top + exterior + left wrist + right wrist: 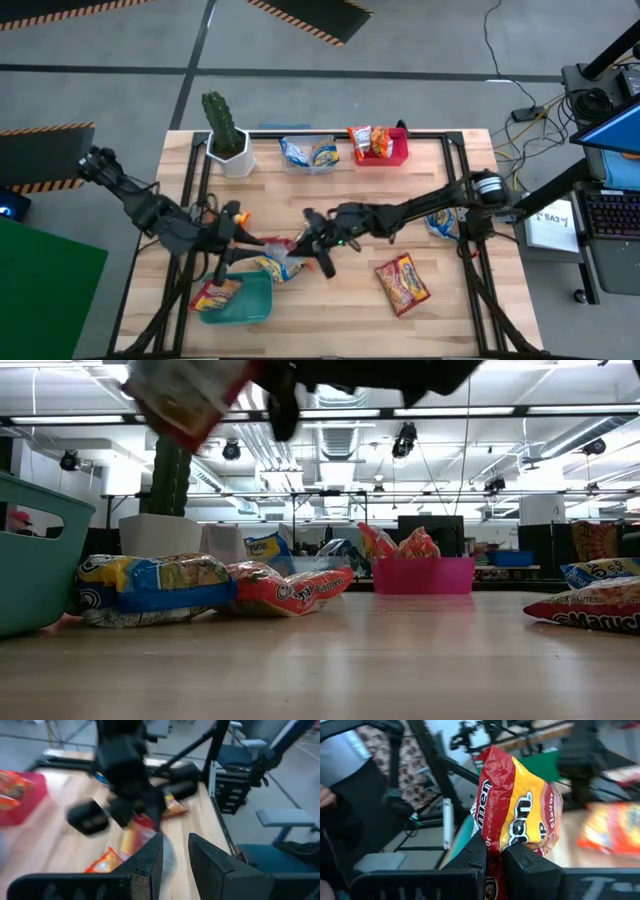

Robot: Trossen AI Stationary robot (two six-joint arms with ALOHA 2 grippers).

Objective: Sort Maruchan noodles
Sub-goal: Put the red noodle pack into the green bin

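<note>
- While both arms meet over the middle of the wooden counter (330, 300), the right end effector (492, 851) is clamped tight on a red-yellow packet (517, 815), lifted clear of the wood; the low view shows it hanging high above the surface.
- The left end effector (175, 851) sits just beside it with its fingers narrowly apart and nothing between them.
- The teal bin (240, 300) lies at the near left edge with one orange-yellow packet (215, 294) in it; the clear bin (308, 155) and red bin (385, 150) stand at the far edge, each holding packets.
- Loose packets remain: a blue-white packet (155, 588) and another red-yellow one (290, 588) just beside the teal bin, plus an orange one (402, 283) to the right.
- Risk, as I judge it: the pinch catches only the packet's crinkly edge, so a quick swing could let it slip out, and the arms are close enough to collide.
</note>
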